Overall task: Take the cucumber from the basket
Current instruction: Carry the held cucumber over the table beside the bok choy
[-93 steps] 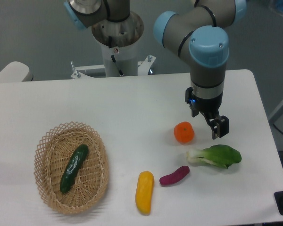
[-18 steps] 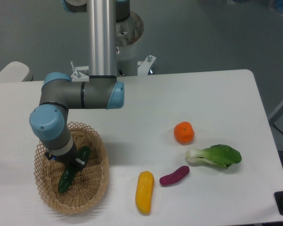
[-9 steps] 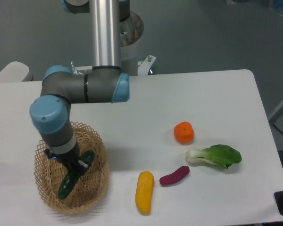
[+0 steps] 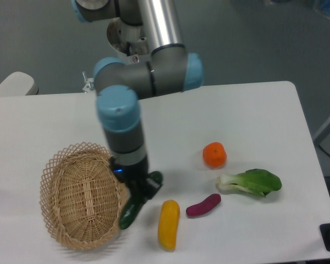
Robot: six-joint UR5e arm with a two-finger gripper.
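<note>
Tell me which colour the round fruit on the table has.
Orange; the fixed camera view shows it clearly.

Reaching down from the upper left — silver upper link slanting to a grey elbow with blue caps, then a blue-capped wrist pointing straight down. Gripper point(image 4: 138, 193) well above the tabletop, dark fingers point(image 4: 146, 190) clamped around the cucumber point(image 4: 134, 208) — held tilted, partly hidden by the wrist.

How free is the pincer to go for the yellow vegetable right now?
Probably not free. The pincer is shut on the cucumber, held out past the basket rim. The yellow vegetable lies bare on the table just beside it, nothing covering it, but the load would have to be dropped first.
</note>
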